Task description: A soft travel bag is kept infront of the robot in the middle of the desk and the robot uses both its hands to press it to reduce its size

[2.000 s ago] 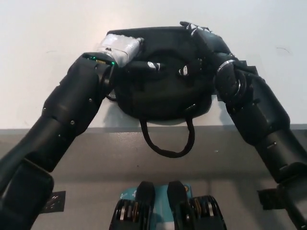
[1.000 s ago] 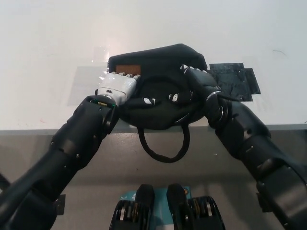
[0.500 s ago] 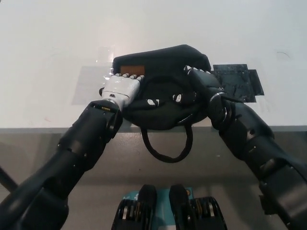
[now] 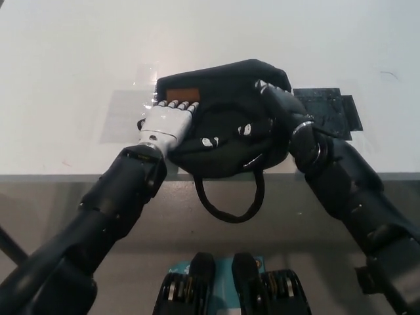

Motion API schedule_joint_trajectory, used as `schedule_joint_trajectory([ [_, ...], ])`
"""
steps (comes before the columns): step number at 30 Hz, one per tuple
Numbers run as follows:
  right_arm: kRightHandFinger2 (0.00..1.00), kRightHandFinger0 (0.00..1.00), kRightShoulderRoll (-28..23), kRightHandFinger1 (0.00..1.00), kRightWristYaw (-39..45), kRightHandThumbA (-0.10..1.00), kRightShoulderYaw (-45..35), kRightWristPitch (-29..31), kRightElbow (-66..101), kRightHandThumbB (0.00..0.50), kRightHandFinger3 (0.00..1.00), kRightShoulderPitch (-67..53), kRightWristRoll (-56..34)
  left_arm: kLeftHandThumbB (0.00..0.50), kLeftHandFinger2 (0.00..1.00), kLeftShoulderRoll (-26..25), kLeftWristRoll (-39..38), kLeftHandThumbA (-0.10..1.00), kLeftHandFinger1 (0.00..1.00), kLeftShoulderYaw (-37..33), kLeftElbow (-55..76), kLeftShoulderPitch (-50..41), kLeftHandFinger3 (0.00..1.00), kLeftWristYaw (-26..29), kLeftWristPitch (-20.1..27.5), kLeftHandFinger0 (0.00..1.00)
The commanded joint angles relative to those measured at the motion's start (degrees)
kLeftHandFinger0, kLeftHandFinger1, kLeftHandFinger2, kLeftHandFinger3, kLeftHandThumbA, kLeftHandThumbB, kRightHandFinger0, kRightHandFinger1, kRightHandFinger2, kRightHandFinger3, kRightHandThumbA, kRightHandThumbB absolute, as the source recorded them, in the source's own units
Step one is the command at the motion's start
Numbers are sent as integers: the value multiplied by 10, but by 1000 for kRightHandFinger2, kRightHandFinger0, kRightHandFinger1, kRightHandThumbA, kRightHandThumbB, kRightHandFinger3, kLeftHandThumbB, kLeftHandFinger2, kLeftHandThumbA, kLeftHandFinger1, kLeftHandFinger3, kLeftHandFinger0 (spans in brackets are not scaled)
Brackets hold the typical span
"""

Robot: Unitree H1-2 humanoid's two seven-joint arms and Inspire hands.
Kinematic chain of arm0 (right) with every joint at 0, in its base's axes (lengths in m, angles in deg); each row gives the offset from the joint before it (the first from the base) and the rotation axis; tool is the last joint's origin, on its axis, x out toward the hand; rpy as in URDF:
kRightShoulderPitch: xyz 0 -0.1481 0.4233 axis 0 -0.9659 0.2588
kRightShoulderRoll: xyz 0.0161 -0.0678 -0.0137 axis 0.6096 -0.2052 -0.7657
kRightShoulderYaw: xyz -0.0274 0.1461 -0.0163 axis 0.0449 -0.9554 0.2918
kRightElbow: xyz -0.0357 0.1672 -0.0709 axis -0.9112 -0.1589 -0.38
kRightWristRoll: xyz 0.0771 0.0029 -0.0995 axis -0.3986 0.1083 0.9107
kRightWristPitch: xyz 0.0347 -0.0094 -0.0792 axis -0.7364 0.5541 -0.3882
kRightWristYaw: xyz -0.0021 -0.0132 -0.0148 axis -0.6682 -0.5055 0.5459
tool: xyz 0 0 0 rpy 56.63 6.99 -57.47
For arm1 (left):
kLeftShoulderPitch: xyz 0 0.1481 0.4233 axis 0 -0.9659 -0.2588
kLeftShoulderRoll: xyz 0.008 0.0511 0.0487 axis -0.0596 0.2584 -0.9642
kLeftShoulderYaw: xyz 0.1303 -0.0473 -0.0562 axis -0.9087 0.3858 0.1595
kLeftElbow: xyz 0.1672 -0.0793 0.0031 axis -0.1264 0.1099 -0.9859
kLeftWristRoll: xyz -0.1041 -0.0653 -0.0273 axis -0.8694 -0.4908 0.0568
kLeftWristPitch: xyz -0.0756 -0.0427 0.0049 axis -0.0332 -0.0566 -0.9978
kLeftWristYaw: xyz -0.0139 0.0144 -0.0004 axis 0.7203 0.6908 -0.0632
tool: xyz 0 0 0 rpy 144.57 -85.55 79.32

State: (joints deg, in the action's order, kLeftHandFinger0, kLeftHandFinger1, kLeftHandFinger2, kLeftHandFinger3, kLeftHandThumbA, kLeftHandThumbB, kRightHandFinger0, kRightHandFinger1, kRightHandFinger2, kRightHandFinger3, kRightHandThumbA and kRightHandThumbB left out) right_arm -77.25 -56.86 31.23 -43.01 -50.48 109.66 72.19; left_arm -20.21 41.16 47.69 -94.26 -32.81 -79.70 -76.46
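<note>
The black bag (image 4: 223,125) is sitting on the white desk (image 4: 79,59) right at its near edge, squashed into a rounded, lumpy heap, with a small brown patch (image 4: 182,95) showing on its top left part. A loop handle (image 4: 230,200) is hanging from the bag's near side down over the desk edge. The white left hand (image 4: 167,125) is lying flat on the bag's left side, palm down, its fingers stretched out side by side with their tips just below the brown patch, pressing on the fabric rather than gripping it. The black right hand (image 4: 279,108) is lying over the bag's right side, its fingers spread out and reaching across the top towards the middle, also bearing on the fabric without closing around anything. Just right of the bag, partly behind the right hand, a dark patch of tape (image 4: 328,108) is lying flat on the desk, and left of the bag a clear shiny patch (image 4: 121,115) is showing on the surface.
</note>
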Motion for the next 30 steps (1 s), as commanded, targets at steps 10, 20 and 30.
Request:
schedule_joint_trajectory([
  [10,1000,1000,-45,1000,70,1000,-110,-89,430,251,1000,-1,-92,130,1000,-112,-167,939,1000,190,470,18,1000,-170,-59,1000],
  [20,1000,1000,-73,1000,95,1000,-141,-134,556,246,1000,-44,-116,125,1000,-172,-160,889,1000,229,742,-7,1000,-235,-69,1000],
  [30,1000,1000,-43,1000,82,1000,-158,-62,768,208,1000,-236,-214,131,1000,-151,-342,839,1000,285,956,-296,1000,-224,-112,1000],
])
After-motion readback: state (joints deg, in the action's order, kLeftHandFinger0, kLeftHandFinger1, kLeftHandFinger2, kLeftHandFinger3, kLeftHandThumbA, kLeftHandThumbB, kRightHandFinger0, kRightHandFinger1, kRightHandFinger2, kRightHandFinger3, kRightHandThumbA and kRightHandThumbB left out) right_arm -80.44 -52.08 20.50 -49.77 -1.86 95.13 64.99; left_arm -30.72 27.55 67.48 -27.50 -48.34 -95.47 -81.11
